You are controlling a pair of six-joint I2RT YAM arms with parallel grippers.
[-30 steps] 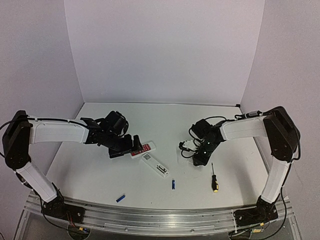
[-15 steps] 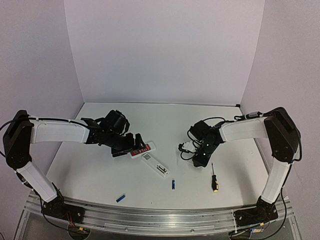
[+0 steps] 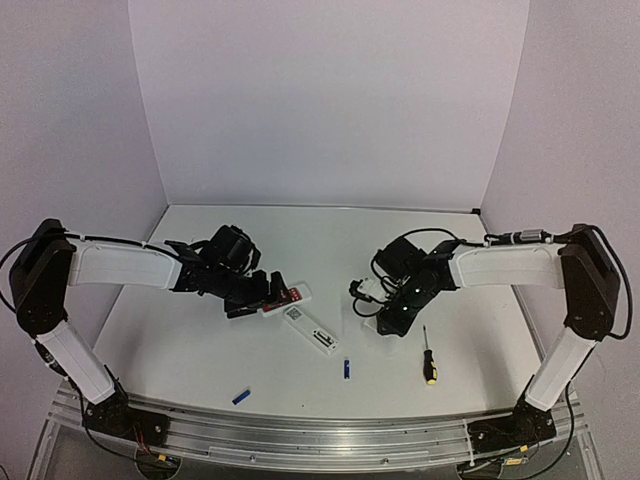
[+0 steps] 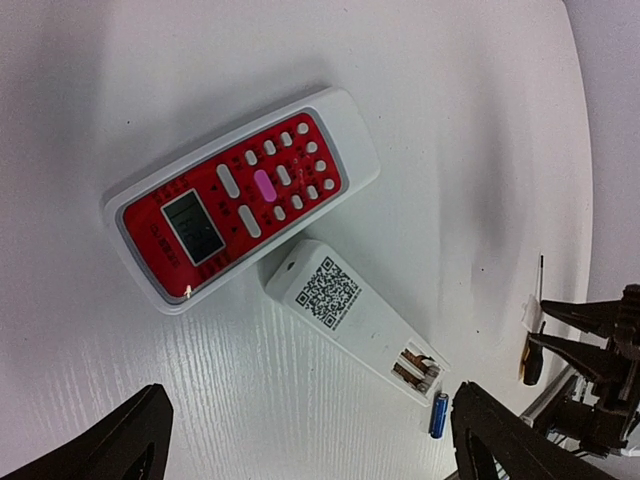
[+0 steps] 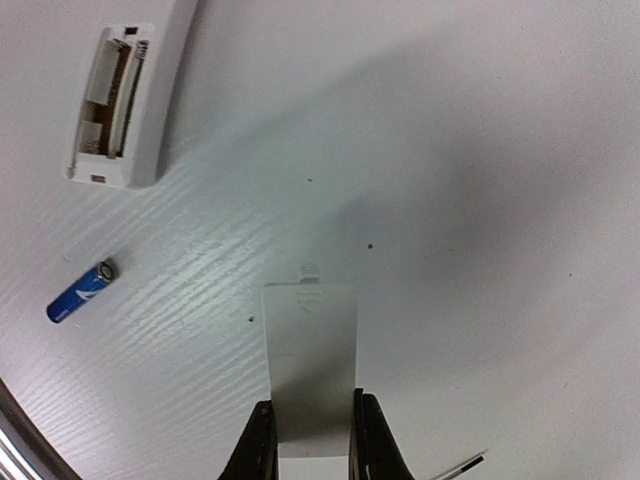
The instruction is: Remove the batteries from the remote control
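The white remote control (image 4: 345, 312) lies back-up with its QR sticker showing and its battery bay (image 4: 418, 366) open, only springs inside. It also shows in the top view (image 3: 309, 331) and right wrist view (image 5: 128, 92). One blue battery (image 4: 438, 415) lies just off the remote's open end (image 3: 347, 369) (image 5: 79, 296). A second battery (image 3: 241, 397) lies near the front edge. My left gripper (image 4: 310, 462) (image 3: 255, 297) is open and empty above the remotes. My right gripper (image 5: 312, 440) (image 3: 388, 322) is shut on the white battery cover (image 5: 312, 365), held just over the table.
A red-faced remote (image 4: 243, 205) (image 3: 286, 297) lies beside the white one, under my left gripper. A black-and-yellow screwdriver (image 3: 428, 362) lies right of my right gripper. White walls close in the table at the back and sides.
My right gripper has risen a little and shifted slightly left with the cover in it. My left gripper has barely moved. Remotes and batteries have not moved.
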